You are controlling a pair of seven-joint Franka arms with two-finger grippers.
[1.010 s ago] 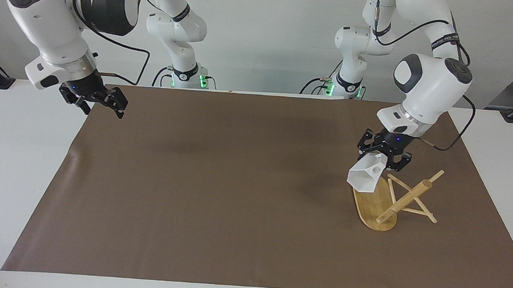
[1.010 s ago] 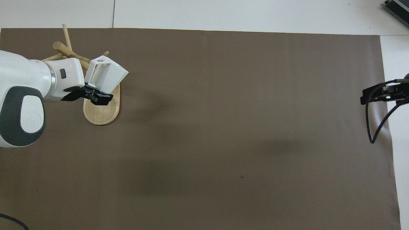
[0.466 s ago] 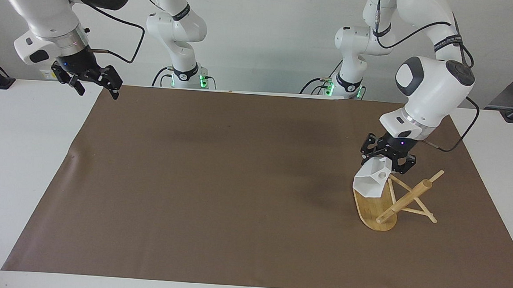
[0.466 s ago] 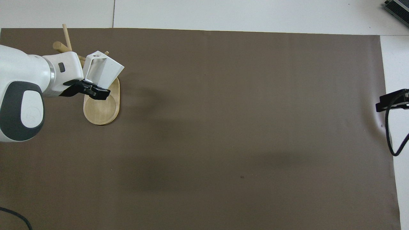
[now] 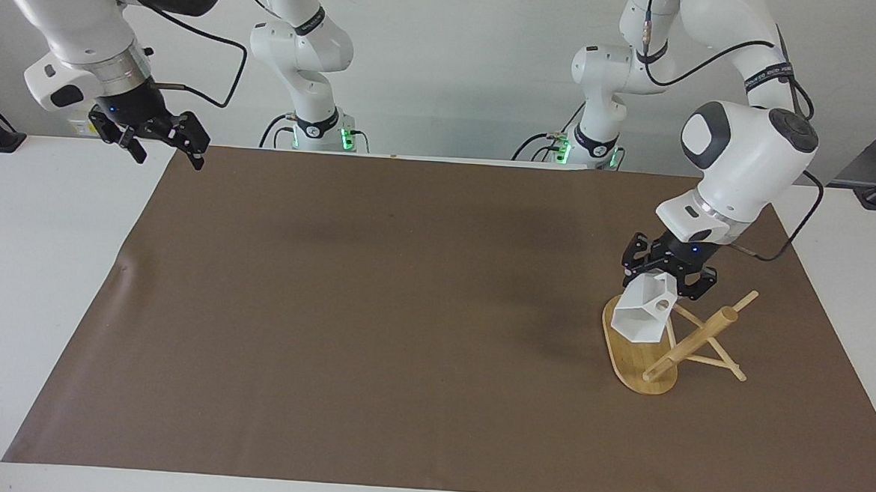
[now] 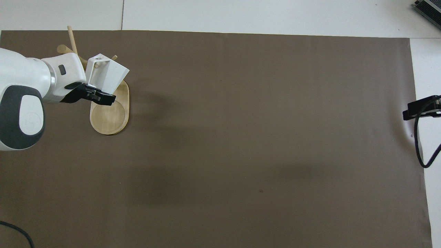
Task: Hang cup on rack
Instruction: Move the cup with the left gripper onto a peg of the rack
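Observation:
The white faceted cup (image 5: pixel 643 313) (image 6: pixel 106 73) hangs tilted over the oval base (image 5: pixel 636 363) of the bamboo rack (image 5: pixel 691 342), at the left arm's end of the table. My left gripper (image 5: pixel 669 277) (image 6: pixel 99 95) is shut on the cup at its handle side. The handle's round hole faces the rack's thin pegs (image 5: pixel 704 320), close to one of them. The rack's base (image 6: pixel 110 119) shows bare nearer to the robots than the cup. My right gripper (image 5: pixel 162 138) (image 6: pixel 418 107) is open and holds nothing, raised over the mat's edge at the right arm's end.
A brown mat (image 5: pixel 375 310) covers most of the white table (image 5: pixel 33 255). A grey device (image 6: pixel 429 8) sits at the table's corner farthest from the robots, at the right arm's end. A black cable (image 6: pixel 418 144) hangs from the right arm.
The left gripper has carried the cup closer to the rack's post and pegs. The right arm rose and drew back toward its end of the table.

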